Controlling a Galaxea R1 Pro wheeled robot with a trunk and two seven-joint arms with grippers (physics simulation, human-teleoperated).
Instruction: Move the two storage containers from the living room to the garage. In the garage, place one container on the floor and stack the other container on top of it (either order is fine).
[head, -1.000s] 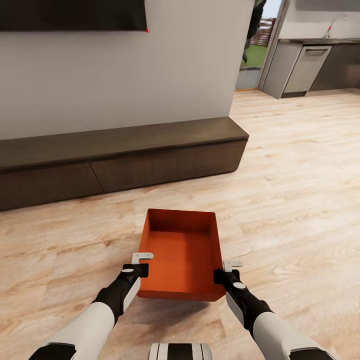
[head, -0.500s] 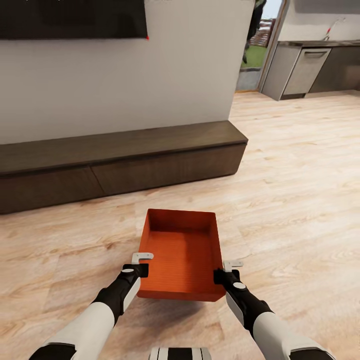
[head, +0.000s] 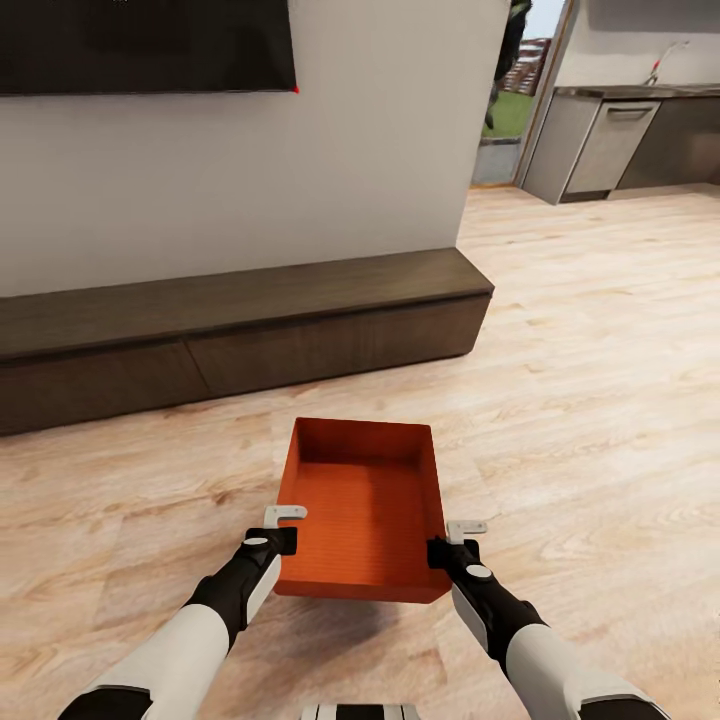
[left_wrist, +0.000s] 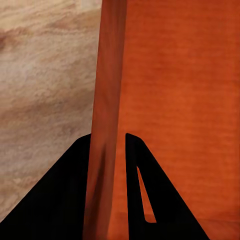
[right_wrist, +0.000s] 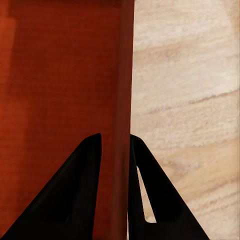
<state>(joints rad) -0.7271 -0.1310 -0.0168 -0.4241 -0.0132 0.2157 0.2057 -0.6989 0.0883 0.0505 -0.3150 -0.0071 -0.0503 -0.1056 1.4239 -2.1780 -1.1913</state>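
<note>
One orange-red storage container (head: 362, 510) hangs above the light wood floor of the living room, straight ahead of me between both arms. My left gripper (head: 283, 540) is shut on its left wall (left_wrist: 107, 100), one finger on each side of the thin wall. On the opposite side my right gripper (head: 440, 552) is shut on the right wall (right_wrist: 122, 100) in the same way. The container is open-topped and holds nothing. Its shadow lies on the planks beneath its near end.
A long dark low bench (head: 240, 325) runs along the white wall ahead, under a black TV (head: 145, 45). To the right the plank floor (head: 600, 380) opens toward a kitchen with grey cabinets (head: 610, 140) and a doorway (head: 510, 100).
The whole view has shifted slightly: bench and wall sit a little lower and nearer in the picture, so the camera has moved. Both grippers keep the same hold on the container.
</note>
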